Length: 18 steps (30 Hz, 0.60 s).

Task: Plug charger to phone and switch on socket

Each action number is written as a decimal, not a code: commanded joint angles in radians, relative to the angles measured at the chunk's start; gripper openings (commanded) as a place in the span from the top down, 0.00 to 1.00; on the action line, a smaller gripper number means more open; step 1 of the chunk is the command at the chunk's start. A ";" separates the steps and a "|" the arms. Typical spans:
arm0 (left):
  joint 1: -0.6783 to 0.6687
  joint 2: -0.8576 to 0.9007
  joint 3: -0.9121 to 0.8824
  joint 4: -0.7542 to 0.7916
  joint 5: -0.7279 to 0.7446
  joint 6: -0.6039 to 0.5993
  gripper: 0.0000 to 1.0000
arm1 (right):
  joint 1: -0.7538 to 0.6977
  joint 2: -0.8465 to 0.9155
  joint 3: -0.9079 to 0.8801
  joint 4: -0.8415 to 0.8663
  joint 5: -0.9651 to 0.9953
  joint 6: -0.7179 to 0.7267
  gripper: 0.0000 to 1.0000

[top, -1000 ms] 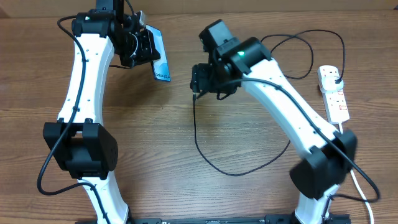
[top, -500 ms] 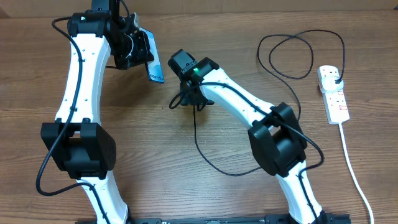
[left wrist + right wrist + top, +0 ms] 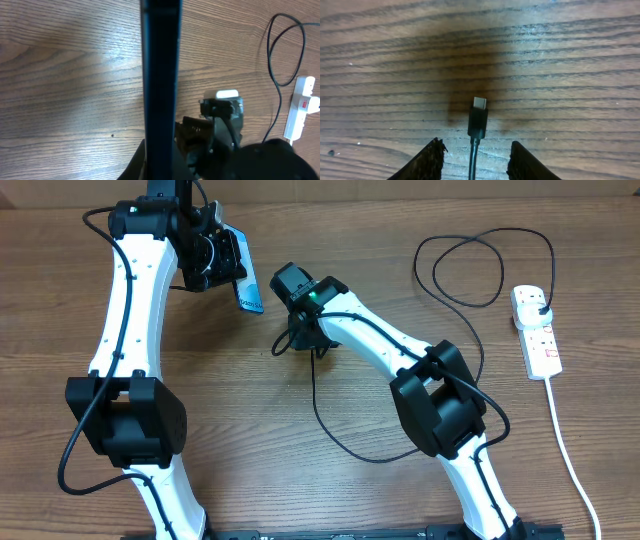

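Observation:
My left gripper (image 3: 222, 265) is shut on the phone (image 3: 248, 288) and holds it tilted above the table at the back left. In the left wrist view the phone (image 3: 160, 75) shows edge-on as a dark upright bar rising from the jaws (image 3: 161, 167). The charger (image 3: 330, 430) lies in a loop on the table, its white plug (image 3: 541, 304) in the socket (image 3: 542, 345) at the far right. My right gripper (image 3: 300, 345) is low over the cable's free end. In the right wrist view its fingers (image 3: 477, 155) are open on either side of the connector tip (image 3: 478, 116), not touching it.
The socket's thick white cord (image 3: 570, 460) runs down toward the front right edge. The charger cable makes a second loop (image 3: 470, 270) at the back right. The socket also shows in the left wrist view (image 3: 300, 107). The table is bare wood elsewhere.
My right arm swung left and down, and its gripper now sits over the cable's free end. My left gripper shifted slightly left with the phone. The cable has not moved.

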 commanded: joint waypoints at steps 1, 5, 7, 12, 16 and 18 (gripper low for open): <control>0.005 -0.009 0.015 0.001 0.012 -0.003 0.96 | -0.006 0.038 0.006 0.005 0.017 -0.003 0.64; 0.005 -0.009 0.015 0.001 0.012 -0.003 0.96 | -0.007 0.038 0.006 0.001 0.020 -0.003 0.70; 0.005 -0.009 0.015 0.001 0.012 -0.003 0.96 | -0.007 0.038 -0.004 0.005 0.020 -0.003 0.70; 0.005 -0.009 0.015 0.001 0.012 -0.003 0.96 | -0.008 0.038 -0.039 0.014 0.020 -0.003 0.85; 0.005 -0.009 0.015 0.001 0.012 -0.003 0.96 | -0.007 0.038 -0.043 0.010 0.019 -0.003 0.87; 0.005 -0.009 0.015 0.001 0.012 -0.003 0.96 | -0.007 0.038 -0.043 0.010 0.019 -0.003 0.89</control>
